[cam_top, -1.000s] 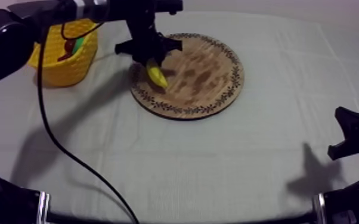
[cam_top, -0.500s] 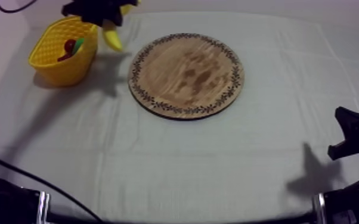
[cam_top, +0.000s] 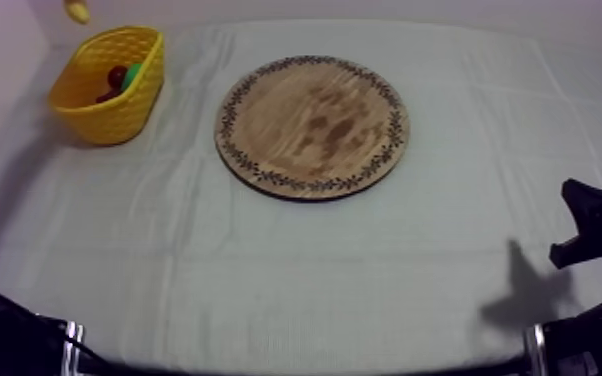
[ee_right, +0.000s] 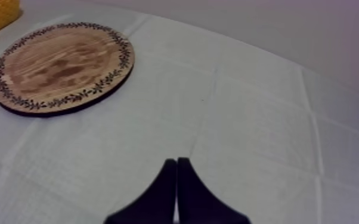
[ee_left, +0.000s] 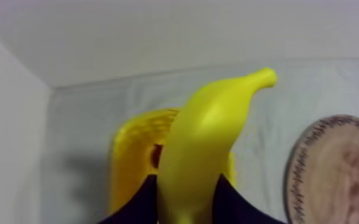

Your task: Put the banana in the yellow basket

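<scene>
Banana (ee_left: 209,140) stands clenched between the two black fingers (ee_left: 135,205) of the left gripper (ee_left: 185,196), leaning a little. It is smooth, glossy and bright yellow, thick in the body and narrowing to a blunt stem end that curves to one side. Behind and below it lies the yellow basket (ee_left: 133,156) on the table (ee_left: 80,119), with the rim of the wooden board (ee_left: 337,170) nearby. From above, a small yellow end of the banana (cam_top: 76,10) shows at the upper edge, just beyond the basket (cam_top: 105,105) and not inside it. A small red fruit (cam_top: 116,76) and a green thing (cam_top: 133,71) lie in the basket, side by side. The right gripper (ee_right: 176,173) has its fingers pressed together in a narrow wedge, grasping nothing, well apart from the board (ee_right: 62,65).
</scene>
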`<state>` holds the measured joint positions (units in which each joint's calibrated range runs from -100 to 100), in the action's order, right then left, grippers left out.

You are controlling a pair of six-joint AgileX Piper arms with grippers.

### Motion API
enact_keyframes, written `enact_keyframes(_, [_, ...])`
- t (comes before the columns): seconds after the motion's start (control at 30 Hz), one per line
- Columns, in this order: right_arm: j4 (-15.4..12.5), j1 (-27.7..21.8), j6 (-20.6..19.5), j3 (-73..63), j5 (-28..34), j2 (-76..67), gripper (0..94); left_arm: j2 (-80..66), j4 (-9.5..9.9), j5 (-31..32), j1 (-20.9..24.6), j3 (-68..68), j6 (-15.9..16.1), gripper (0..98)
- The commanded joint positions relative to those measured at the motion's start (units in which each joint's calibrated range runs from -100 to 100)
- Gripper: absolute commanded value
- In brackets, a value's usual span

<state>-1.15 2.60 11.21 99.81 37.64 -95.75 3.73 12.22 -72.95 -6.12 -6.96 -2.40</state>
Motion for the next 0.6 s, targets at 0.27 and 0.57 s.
enact_keyframes(0.27, [0.0, 0.0, 0.0, 0.0, 0.0, 0.0, 0.3, 14.3, 1.56, 6.9, 3.8, -0.7, 0.9, 17.8])
enact_keyframes(0.57, [0.0, 0.0, 0.0, 0.0, 0.0, 0.0, 0.3, 24.9, 1.88, 11.4, 4.0, 1.2, -0.6, 17.0])
